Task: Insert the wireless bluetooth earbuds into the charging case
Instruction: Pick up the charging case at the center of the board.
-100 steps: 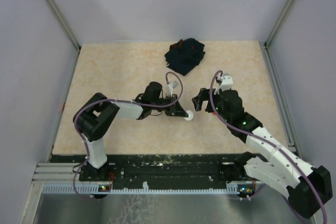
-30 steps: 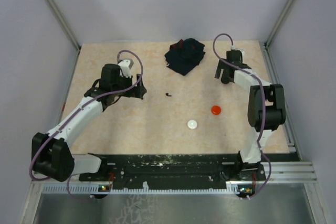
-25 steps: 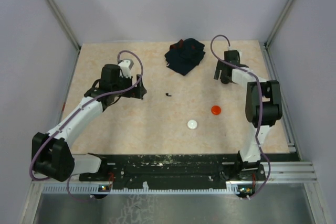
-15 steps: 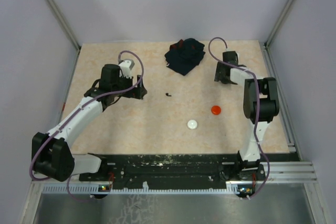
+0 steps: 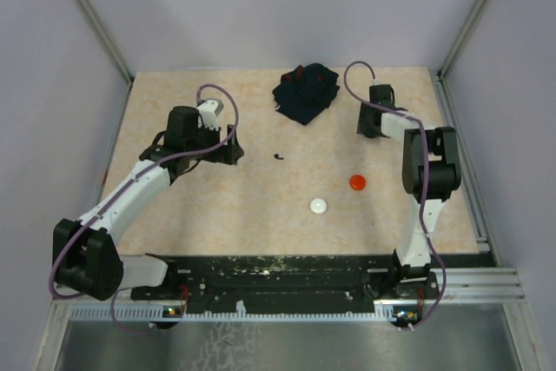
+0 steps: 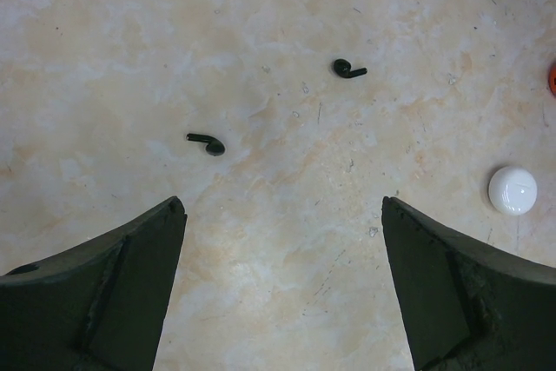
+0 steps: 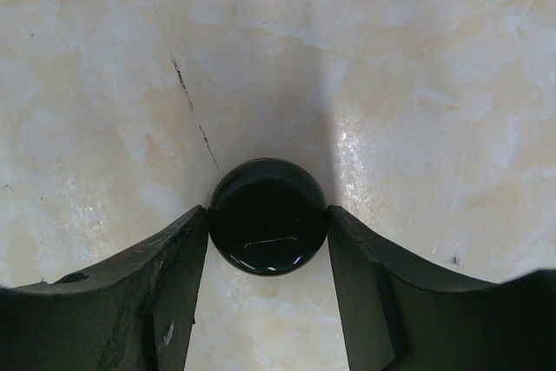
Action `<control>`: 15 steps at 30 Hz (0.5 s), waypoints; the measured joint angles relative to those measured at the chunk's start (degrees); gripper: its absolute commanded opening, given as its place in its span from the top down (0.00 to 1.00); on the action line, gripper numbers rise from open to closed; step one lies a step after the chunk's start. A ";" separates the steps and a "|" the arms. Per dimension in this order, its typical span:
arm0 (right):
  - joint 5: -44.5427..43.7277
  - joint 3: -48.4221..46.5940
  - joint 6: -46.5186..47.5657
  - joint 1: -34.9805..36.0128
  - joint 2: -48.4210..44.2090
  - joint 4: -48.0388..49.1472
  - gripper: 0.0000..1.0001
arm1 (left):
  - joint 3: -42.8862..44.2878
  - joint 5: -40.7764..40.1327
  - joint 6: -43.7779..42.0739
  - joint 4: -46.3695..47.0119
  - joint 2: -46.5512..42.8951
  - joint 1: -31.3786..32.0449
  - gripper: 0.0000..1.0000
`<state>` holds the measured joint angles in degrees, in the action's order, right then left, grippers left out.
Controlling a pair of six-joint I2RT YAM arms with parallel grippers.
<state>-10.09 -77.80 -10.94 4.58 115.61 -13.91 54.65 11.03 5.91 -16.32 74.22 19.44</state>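
- The table (image 5: 217, 215) has a dark cloth (image 5: 306, 93) bunched up at the far edge.
- A few seconds ago both arms were together in the middle, over the white puck (image 5: 320, 206). Now they are far apart, one on each side.
- In the last second the left arm did not move. The left pincer (image 6: 282, 206) is wide and holds nothing.
- The right arm stayed at the far right, and its elbow swung round a bit. The right pincer (image 7: 268, 211) went from wide to narrow. Its two fingers now press on both sides of the black puck (image 7: 268, 232), which sits on the table.
- I think this means the work with the white puck is over and a new case has just been gripped.
- The pucks look like the charging cases. The black one, the white one and the red puck (image 5: 357, 182) are all shut, so I cannot tell what is inside them.
- Two black earbuds (image 6: 206, 142) lie loose on the table, just in front of the left pincer and apart from each other. They are well away from the black puck and are not in a case yet.
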 measured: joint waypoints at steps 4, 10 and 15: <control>0.33 -0.20 0.94 -0.09 0.35 1.05 0.48 | 0.00 0.44 0.00 0.00 0.04 0.00 0.04; 1.68 -0.04 2.40 -0.31 0.35 1.68 0.52 | 0.00 1.27 0.00 0.00 0.04 0.00 0.06; 3.37 2.84 3.82 0.20 -1.77 2.60 0.53 | 0.00 2.58 0.02 0.02 0.04 0.00 0.06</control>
<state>-6.72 -74.96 -7.11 4.78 113.84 -11.31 54.65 13.61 5.93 -16.29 74.26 19.44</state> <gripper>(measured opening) 0.518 0.943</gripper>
